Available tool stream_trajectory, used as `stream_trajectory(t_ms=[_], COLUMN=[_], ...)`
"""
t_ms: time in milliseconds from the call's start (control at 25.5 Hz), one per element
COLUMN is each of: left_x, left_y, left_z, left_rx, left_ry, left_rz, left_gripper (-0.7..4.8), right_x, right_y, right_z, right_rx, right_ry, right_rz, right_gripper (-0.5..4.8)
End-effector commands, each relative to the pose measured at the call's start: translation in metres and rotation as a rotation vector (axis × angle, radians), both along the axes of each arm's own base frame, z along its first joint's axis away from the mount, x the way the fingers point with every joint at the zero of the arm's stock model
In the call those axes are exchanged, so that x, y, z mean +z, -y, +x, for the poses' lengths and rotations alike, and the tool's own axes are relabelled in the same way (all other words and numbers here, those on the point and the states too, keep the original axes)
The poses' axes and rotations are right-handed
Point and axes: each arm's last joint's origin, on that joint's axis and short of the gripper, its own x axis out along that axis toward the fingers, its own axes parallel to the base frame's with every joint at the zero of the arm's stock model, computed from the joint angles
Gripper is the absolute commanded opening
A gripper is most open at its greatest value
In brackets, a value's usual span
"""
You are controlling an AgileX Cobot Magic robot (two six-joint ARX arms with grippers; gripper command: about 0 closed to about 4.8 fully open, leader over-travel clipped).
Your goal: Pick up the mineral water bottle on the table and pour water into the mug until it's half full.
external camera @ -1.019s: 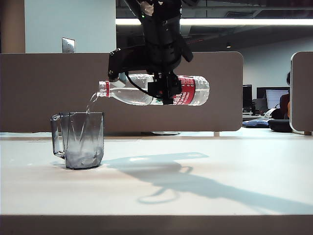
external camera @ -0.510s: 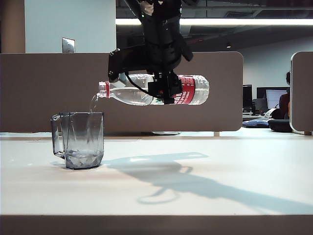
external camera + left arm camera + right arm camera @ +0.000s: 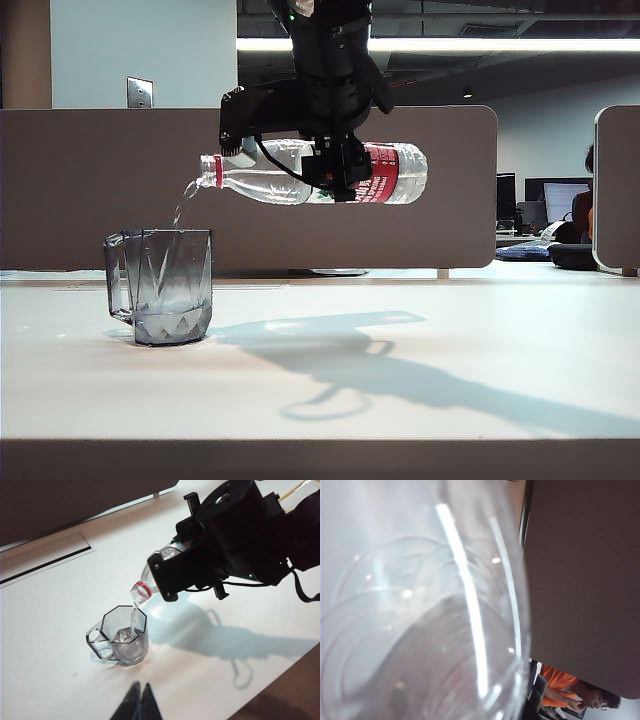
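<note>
My right gripper (image 3: 335,168) hangs above the table (image 3: 450,340), shut on the mineral water bottle (image 3: 392,172). The bottle lies almost level with its red-ringed neck (image 3: 141,589) pointing left and tipped slightly down. A thin stream of water (image 3: 183,204) falls from its mouth into the smoky-grey faceted mug (image 3: 165,285), which stands upright on the table with a little water at the bottom. In the right wrist view the clear bottle wall (image 3: 420,610) fills most of the picture and hides the jaws. My left gripper (image 3: 140,686) is shut and empty, hovering on the near side of the mug (image 3: 122,640).
A brown partition (image 3: 90,180) runs behind the table, with a slot (image 3: 45,562) in the tabletop near it. The arm's shadow (image 3: 380,365) lies right of the mug. A person in orange (image 3: 565,685) sits far behind.
The bottle in my right gripper sits slightly higher than a second ago. Water keeps streaming into the mug. The mug has not moved.
</note>
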Motion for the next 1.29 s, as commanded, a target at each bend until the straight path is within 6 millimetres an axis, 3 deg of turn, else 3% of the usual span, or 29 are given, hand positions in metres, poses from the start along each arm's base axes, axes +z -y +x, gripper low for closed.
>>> stream_trajectory(t_ms=[39, 902, 1294], left_x=[0.0014, 0.0014, 0.0014], left_y=[-0.0001, -0.0001, -0.0001], left_z=[-0.0008, -0.0008, -0.0007], left_rx=[-0.006, -0.006, -0.007], left_ry=[0.007, 0.007, 0.008], left_rz=[-0.01, -0.01, -0.009], left_gripper=[-0.05, -0.05, -0.05], right_x=[0.0136, 0.0146, 0.0141], right_y=[-0.0006, -0.0018, -0.0031], right_z=[-0.0007, -0.0022, -0.0009], right_rx=[-0.016, -0.008, -0.035], right_ry=[0.058, 0.06, 0.036], right_rz=[0.038, 0.03, 0.273], right_gripper=[2.42, 2.42, 2.42])
